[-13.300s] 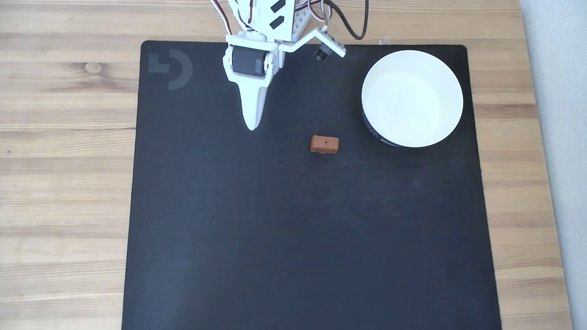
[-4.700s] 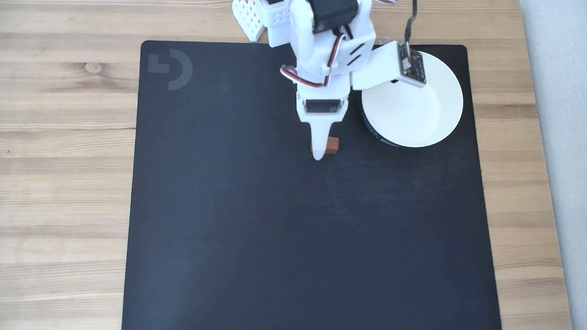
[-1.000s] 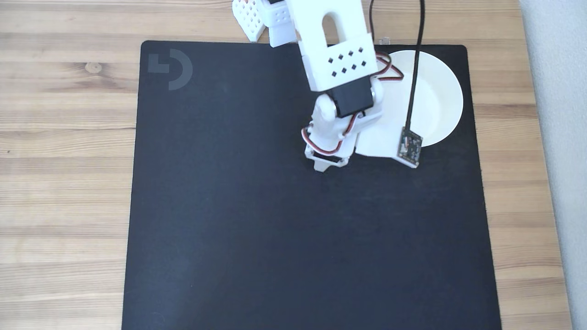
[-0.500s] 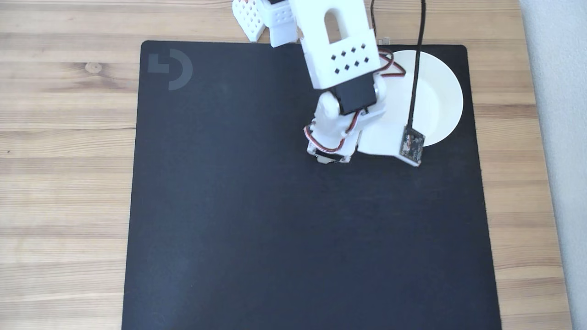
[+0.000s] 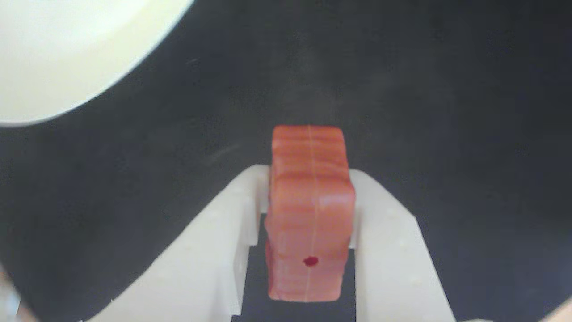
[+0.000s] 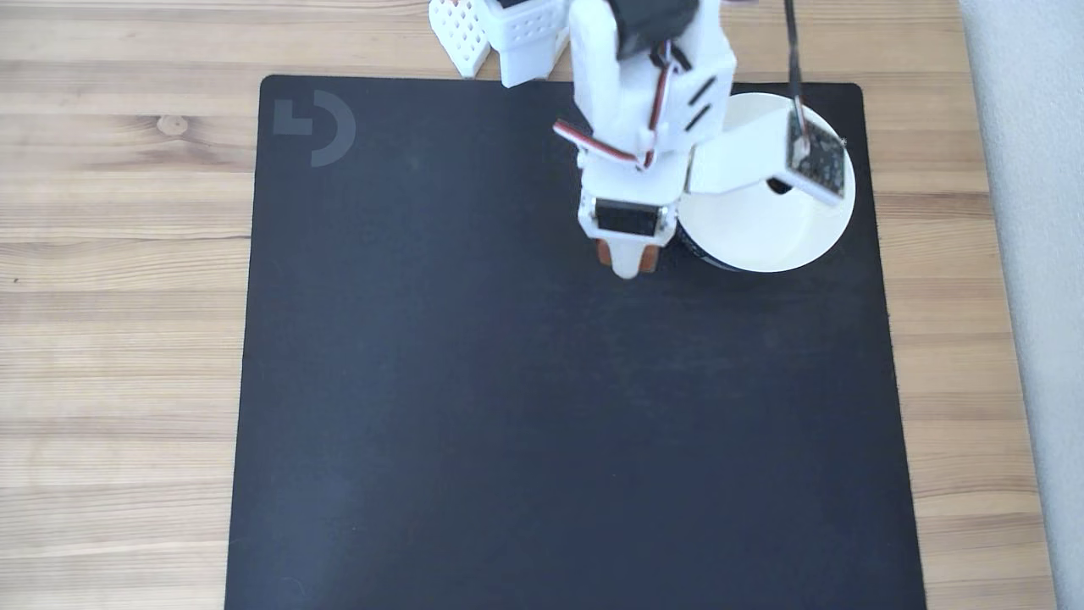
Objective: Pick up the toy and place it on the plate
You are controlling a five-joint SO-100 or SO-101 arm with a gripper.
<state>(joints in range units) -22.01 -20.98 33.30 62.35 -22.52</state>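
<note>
White plastic arm (image 6: 648, 76), black servos, red-white wires.

plate (image 5: 58, 53) cropped by edge, toy (image 6: 648, 258) plainly visible

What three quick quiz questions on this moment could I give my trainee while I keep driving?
1. True or false: the hand is shut on the toy.
2. In the wrist view, the plate lies toward which corner: A upper left, B upper right, C lower right?
3. What surface lies under the toy?

Key
1. True: a white finger presses each side of it.
2. A.
3. The black mat, with the plate just right of the hand in the fixed view.
</note>
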